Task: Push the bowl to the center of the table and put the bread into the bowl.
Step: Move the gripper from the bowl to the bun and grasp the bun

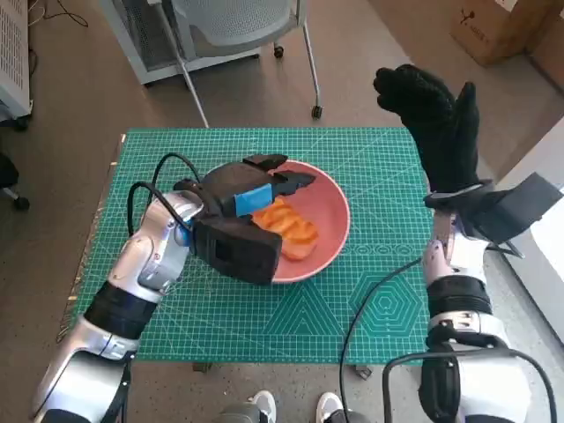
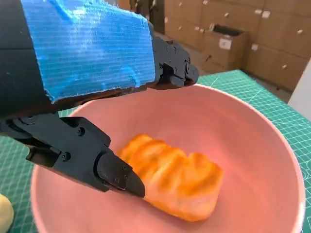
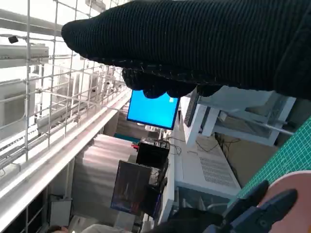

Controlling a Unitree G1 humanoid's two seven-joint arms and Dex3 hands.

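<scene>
The pink bowl (image 1: 332, 204) stands near the middle of the green mat. The orange-glazed bread (image 1: 292, 227) lies inside it. My left hand (image 1: 236, 222) hovers over the bowl's left half with its fingers spread. In the left wrist view the left hand (image 2: 87, 53) fills the upper left; one black fingertip hovers above the bread (image 2: 177, 179), while the other fingers reach apart over the bowl (image 2: 257, 145). My right hand (image 1: 436, 119) is raised off the table's right edge, gloved fingers up and holding nothing. In the right wrist view the right hand (image 3: 204, 43) is a dark band.
The green cutting mat (image 1: 370, 300) covers the table. A chair (image 1: 238, 26) stands beyond the far edge and a cardboard box (image 1: 493, 26) at the back right. A person's shoes (image 1: 291, 407) show at the near edge. A pale yellow object (image 2: 4, 213) lies beside the bowl.
</scene>
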